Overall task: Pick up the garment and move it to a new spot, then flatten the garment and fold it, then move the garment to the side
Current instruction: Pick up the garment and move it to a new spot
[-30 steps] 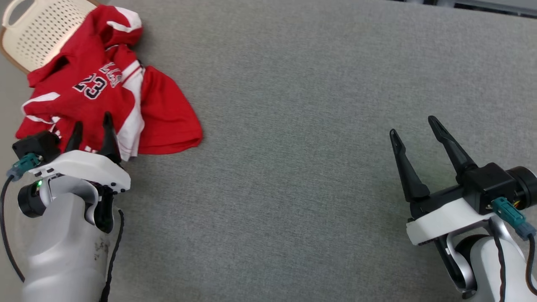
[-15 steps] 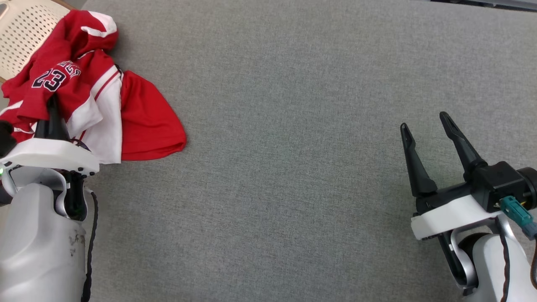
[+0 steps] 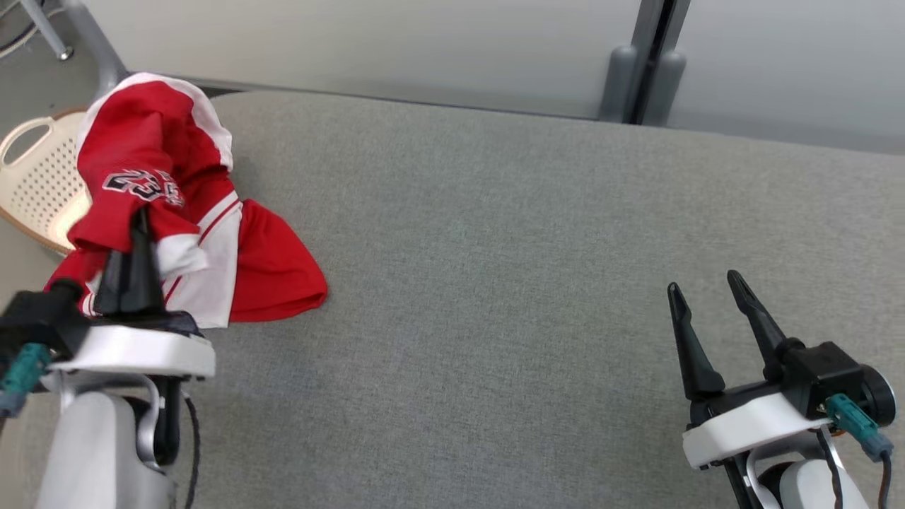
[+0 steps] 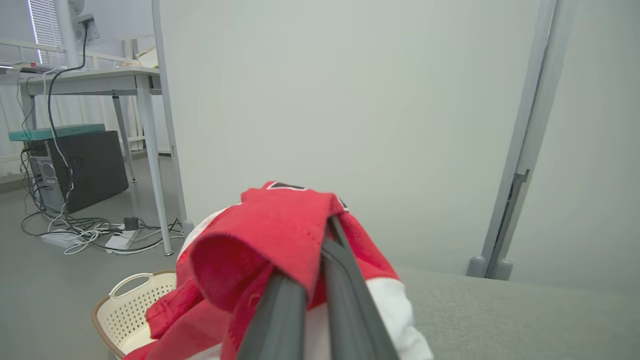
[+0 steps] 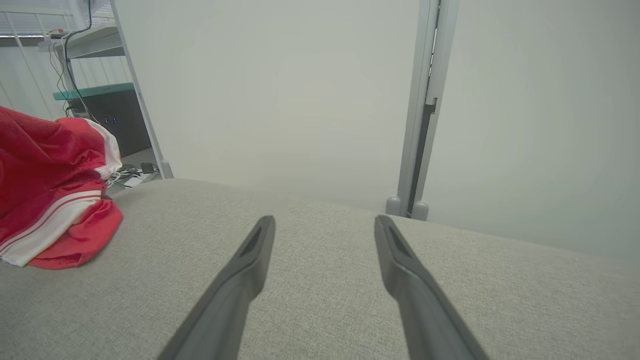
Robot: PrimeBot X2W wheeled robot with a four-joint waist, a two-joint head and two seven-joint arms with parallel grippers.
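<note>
The left jaws are pressed together on a fold of the garment (image 3: 152, 141). The red cloth is bunched over the tips of the fingers (image 4: 345, 280) and drapes down both sides, a pinch taken high on the heap so that lifting should draw the rest up after it. The part bearing the number is raised off the surface (image 3: 495, 283), while the white-striped panel and a red hem lie on it at the left end. The garment is thus only part-way up, which I judge to be the pick-up step. A cream basket (image 3: 32, 177) stands just off that end, beside the cloth. The right jaws are spread with nothing between them, hovering low over bare surface at the right, well apart from the garment. They are probably placed there because the wide middle is the likely new spot and flattening will need a second hold.
</note>
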